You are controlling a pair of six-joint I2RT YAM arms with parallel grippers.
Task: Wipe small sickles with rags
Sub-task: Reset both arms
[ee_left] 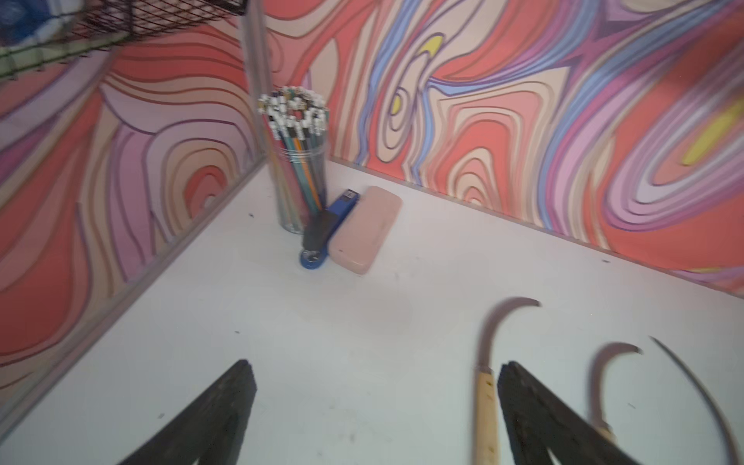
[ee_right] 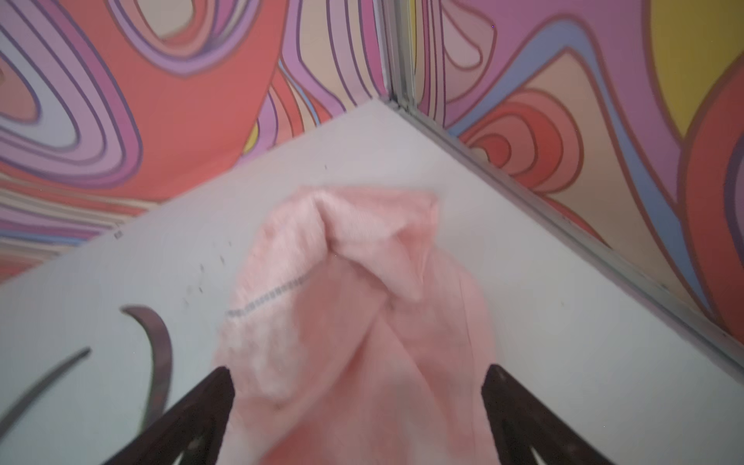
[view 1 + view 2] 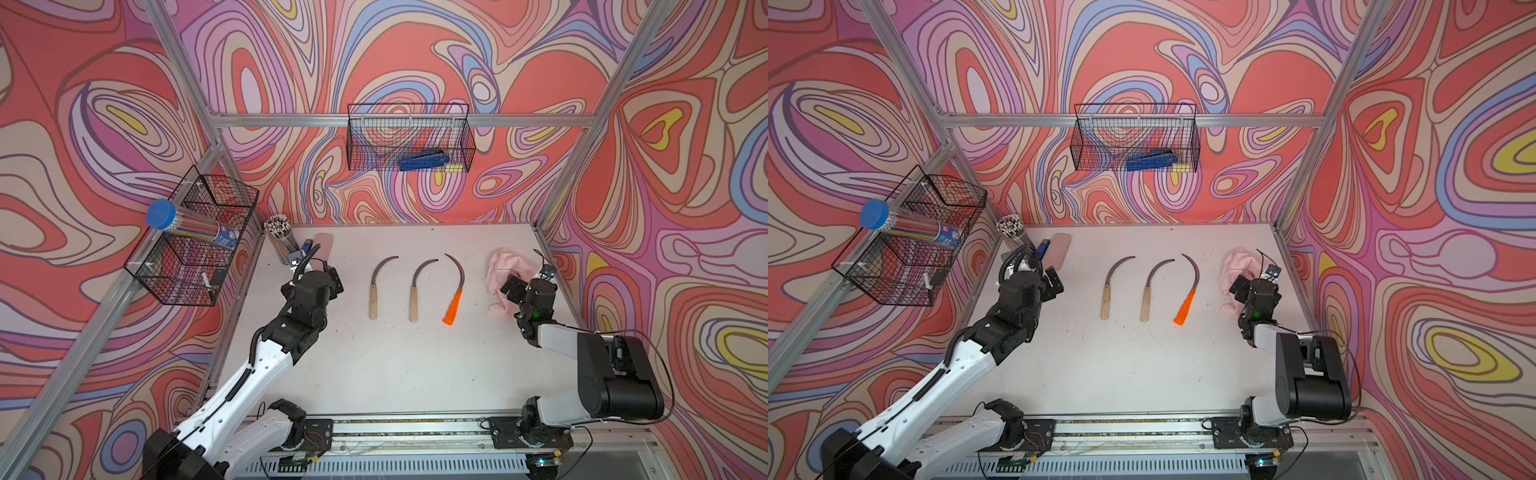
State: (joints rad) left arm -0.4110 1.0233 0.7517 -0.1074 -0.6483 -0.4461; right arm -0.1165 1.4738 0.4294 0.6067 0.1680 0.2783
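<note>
Three small sickles lie side by side mid-table in both top views: two with pale wooden handles [image 3: 374, 300] [image 3: 413, 303] and one with an orange handle [image 3: 453, 307]. My left gripper [image 3: 334, 280] hovers open and empty just left of them. In the left wrist view [image 1: 376, 366] the nearest wooden handle [image 1: 487, 410] shows close beside one finger. The pink rag [image 3: 509, 266] lies crumpled at the right. My right gripper [image 3: 512, 286] stands open over it. In the right wrist view [image 2: 359, 369] its fingers sit wide on either side of the cloth [image 2: 362, 282].
A cup of pencils [image 3: 279, 241], a blue stapler [image 1: 330, 225] and a rigid pink case [image 1: 364, 229] stand at the back left corner. A wire basket [image 3: 195, 241] hangs on the left wall. Another [image 3: 409, 137], on the back wall, holds a blue tool. Metal rails border the table.
</note>
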